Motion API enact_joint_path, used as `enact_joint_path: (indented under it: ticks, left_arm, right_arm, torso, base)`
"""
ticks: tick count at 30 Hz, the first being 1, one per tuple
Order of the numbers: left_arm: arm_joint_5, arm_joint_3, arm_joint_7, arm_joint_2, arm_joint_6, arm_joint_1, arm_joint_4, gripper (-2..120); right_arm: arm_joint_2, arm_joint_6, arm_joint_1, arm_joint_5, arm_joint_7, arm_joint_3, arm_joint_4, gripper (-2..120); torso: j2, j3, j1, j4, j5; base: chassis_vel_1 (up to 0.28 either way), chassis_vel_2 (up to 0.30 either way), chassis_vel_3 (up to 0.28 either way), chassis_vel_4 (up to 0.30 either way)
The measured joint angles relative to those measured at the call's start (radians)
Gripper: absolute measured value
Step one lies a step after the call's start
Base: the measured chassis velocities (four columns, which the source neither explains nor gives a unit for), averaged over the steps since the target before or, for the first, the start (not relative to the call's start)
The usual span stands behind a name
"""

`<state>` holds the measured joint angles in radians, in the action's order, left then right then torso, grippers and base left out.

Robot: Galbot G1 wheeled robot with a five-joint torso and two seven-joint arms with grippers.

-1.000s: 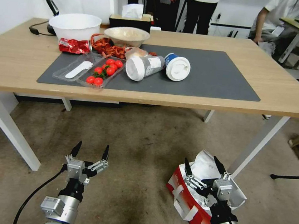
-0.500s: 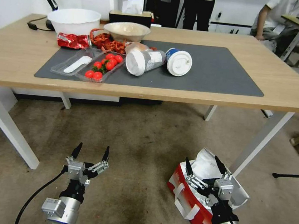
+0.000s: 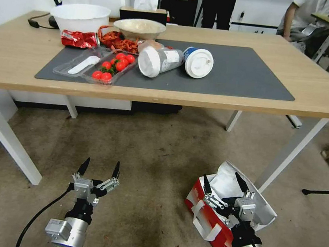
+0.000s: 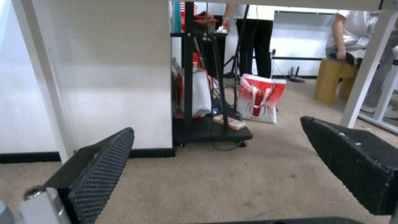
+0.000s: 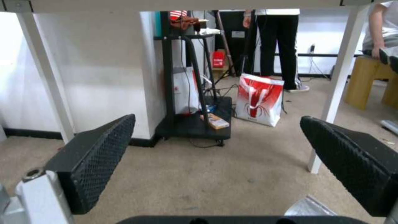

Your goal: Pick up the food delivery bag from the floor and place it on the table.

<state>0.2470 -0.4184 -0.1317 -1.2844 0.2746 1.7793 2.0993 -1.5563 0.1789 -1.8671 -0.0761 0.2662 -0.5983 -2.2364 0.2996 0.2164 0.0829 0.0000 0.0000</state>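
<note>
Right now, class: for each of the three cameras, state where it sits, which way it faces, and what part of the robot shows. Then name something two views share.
Head view: high on the robot, looking forward and down at the table, floor and food delivery bag; both arms show, left gripper and right gripper open.
Left wrist view: low, facing under the table; its two fingers show.
Right wrist view: low, facing likewise; its fingers show.
Shared: both wrist views show a red-and-white bag standing beyond the table.

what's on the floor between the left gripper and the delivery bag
Nothing: in the head view only bare, dark-stained carpet separates the open left gripper from the food delivery bag, over which the open right gripper hangs.
</note>
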Motion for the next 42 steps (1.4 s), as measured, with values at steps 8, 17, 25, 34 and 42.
enact_joint_path:
  ticks: [8,17,25,34,42]
  left_arm:
    - [0.002,-0.002,0.002,-0.001,0.002,0.002,0.0,100]
    - [-0.001,-0.002,0.002,-0.006,0.003,0.004,0.0,100]
    - [-0.002,-0.001,0.002,-0.007,0.011,0.002,-0.006,100]
    - [0.001,-0.002,0.001,-0.002,0.012,-0.003,-0.01,100]
    - [0.005,-0.003,0.001,0.0,0.012,-0.005,-0.015,100]
  right_arm:
    - [0.002,0.003,0.0,0.0,0.003,0.001,0.004,100]
    - [0.002,0.004,0.004,0.0,0.004,0.002,0.009,100]
    - [0.003,0.005,0.003,0.0,0.004,-0.001,0.014,100]
    - [0.001,0.005,0.006,0.0,0.005,-0.001,0.018,100]
    - [-0.002,0.004,0.006,0.0,0.007,-0.003,0.019,100]
  torso:
    - [-0.038,-0.027,-0.011,0.0,0.0001]
    - [-0.068,-0.05,-0.017,0.0,0.0]
    - [-0.101,-0.076,-0.025,0.0,0.0]
    - [-0.142,-0.107,-0.034,0.0,0.0]
    - [-0.167,-0.127,-0.039,0.0,0.0]
  base:
    - [0.0,0.0,0.0,0.0]
    - [0.0,0.0,0.0,0.0]
    - [0.0,0.0,0.0,0.0]
    - [0.0,0.0,0.0,0.0]
    - [0.0,0.0,0.0,0.0]
